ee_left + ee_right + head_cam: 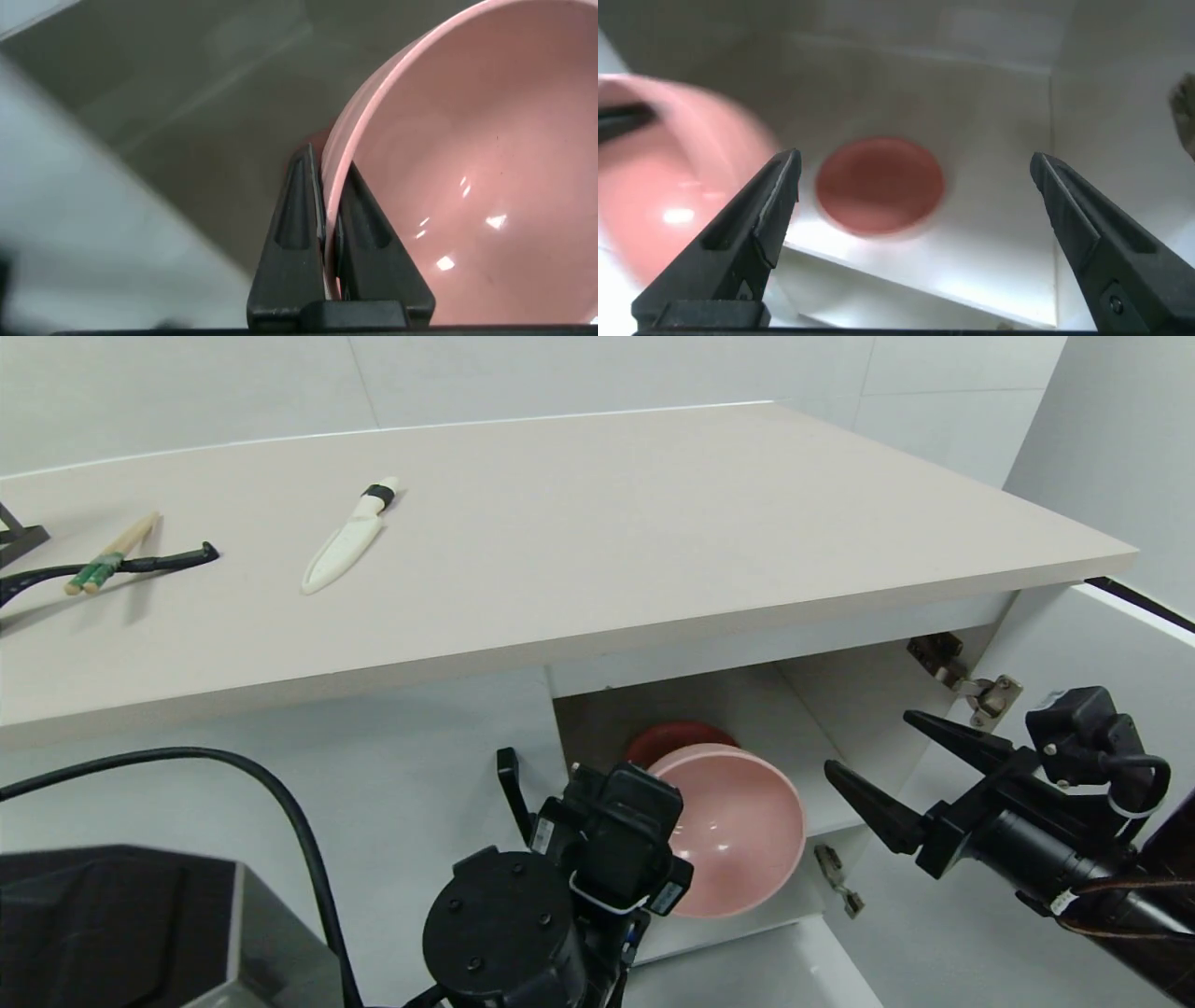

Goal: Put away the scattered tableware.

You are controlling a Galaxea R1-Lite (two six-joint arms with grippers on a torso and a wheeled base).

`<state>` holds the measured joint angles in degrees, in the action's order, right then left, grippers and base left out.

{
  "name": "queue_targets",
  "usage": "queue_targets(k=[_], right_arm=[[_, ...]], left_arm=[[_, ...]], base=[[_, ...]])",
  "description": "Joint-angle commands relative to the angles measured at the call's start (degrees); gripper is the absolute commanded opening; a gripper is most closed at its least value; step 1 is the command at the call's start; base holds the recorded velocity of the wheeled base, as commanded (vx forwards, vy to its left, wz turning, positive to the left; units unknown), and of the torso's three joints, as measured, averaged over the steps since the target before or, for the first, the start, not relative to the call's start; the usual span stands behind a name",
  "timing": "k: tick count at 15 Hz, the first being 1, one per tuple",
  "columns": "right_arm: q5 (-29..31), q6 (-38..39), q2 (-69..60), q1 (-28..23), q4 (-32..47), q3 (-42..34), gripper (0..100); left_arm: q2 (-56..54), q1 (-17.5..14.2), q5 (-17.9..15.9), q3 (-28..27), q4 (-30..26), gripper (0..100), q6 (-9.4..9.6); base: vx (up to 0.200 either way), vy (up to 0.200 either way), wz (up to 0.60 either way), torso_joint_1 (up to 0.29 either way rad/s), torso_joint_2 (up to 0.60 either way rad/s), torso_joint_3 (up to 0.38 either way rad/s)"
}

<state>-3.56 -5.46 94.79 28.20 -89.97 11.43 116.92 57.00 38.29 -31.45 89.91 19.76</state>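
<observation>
Readable text, numbers, signs: none in any view.
White sticker (541, 837), on the camera housing behind the left gripper (324, 177): print too small to make out.
Second white sticker (667, 897), lower edge of the same housing: dark marks, not legible.
White tag (1059, 902), on the cable behind the right gripper (866, 739): marks not legible.
Pink bowl (467, 187): light glints on the inner face, nothing to read.
</observation>
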Motion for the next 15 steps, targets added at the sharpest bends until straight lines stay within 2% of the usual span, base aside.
queue_targets(k=[1, 3, 4, 7, 10, 13, 15], right_arm=[[-0.04, 0.01, -0.93, 0.54, -0.03, 0.08, 100], [-0.04, 0.01, -1.72, 0.98, -0.03, 0.08, 100], [-0.04, 0.1, -2.33, 2.56, -0.03, 0.08, 100], [0.04, 0.1, -0.93, 6.26, -0.03, -1.33, 100], [0.13, 0.63, 4.08, 4.41, -0.03, -1.15, 100], [0.13, 0.63, 4.7, 2.92, -0.03, -1.06, 100], [0.22, 0.89, 4.43, 1.95, -0.03, -0.27, 100]], left_arm=[[2.35, 0.3, 0.56, -3.79, 0.09, 0, -0.51], [2.26, 0.3, 0.64, -3.53, 0.09, 0, -1.04], [2.26, 0.3, 0.64, -3.88, 0.09, 0, -1.57], [2.08, 0.48, 0.56, -4.14, 0.09, 0, -1.57], [1.82, 1.0, 0.64, -4.76, 0.09, 0, -1.83], [2.0, 1.0, 0.56, -8.27, 0.09, 0, -2.01], [2.44, 1.0, 0.56, -8.63, 0.09, 0, -2.01]], base=[[0.0, 0.0, 0.0, 0.0, 0.0, 0.0], [0.0, 0.0, 0.0, 0.0, 0.0, 0.0], [0.0, 0.0, 0.0, 0.0, 0.0, 0.0], [0.0, 0.0, 0.0, 0.0, 0.0, 0.0], [0.0, 0.0, 0.0, 0.0, 0.0, 0.0], [0.0, 0.0, 0.0, 0.0, 0.0, 0.0], [0.0, 0.0, 0.0, 0.0, 0.0, 0.0]])
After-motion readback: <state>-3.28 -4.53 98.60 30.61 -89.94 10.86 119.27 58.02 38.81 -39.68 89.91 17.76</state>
